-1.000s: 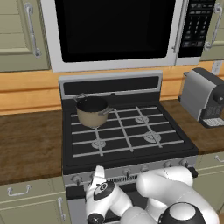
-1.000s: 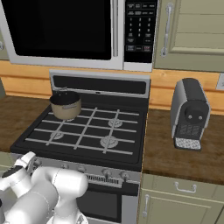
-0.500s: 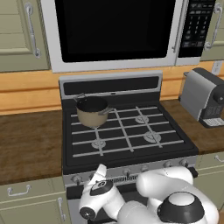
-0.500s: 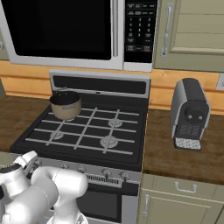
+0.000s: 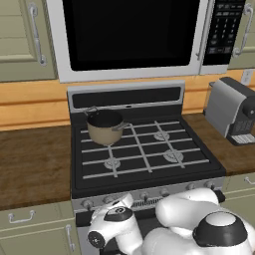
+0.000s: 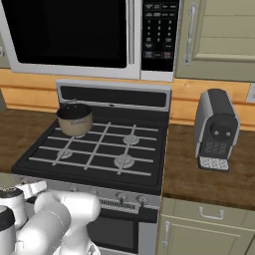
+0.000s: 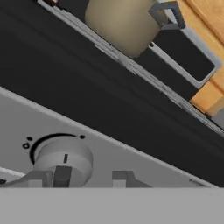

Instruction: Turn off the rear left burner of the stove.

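Dark fingertips of the gripper (image 7: 89,177) stand apart, one overlapping a round silver knob (image 7: 63,158) on the stove (image 5: 144,191) front strip, which sits off-centre toward that finger. Beyond the black edge, the tan saucepan (image 5: 104,127) covers the rear left burner; the strip beside the knob looks bare.

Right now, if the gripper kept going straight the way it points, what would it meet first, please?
Probably the silver front strip of the stove, beside a knob. The gripper sits close, one fingertip overlapping the knob, though depth is unclear.
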